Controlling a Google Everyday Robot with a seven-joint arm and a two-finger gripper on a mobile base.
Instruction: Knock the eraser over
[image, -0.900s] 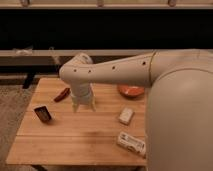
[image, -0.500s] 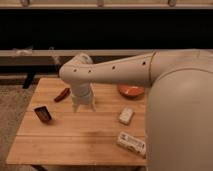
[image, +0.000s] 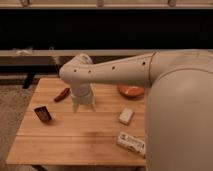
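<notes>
The eraser (image: 43, 114) is a small dark block with a reddish-orange face. It stands tilted on the left part of the wooden table (image: 75, 140). My gripper (image: 83, 105) hangs from the white arm over the table's middle, fingers pointing down, to the right of the eraser and apart from it. It holds nothing that I can see.
A red elongated object (image: 62, 94) lies at the back left of the table. An orange plate (image: 131, 91) sits at the back right. A plain whitish block (image: 126, 116) and a longer white printed box (image: 131, 142) lie to the right. My arm's bulk covers the right side.
</notes>
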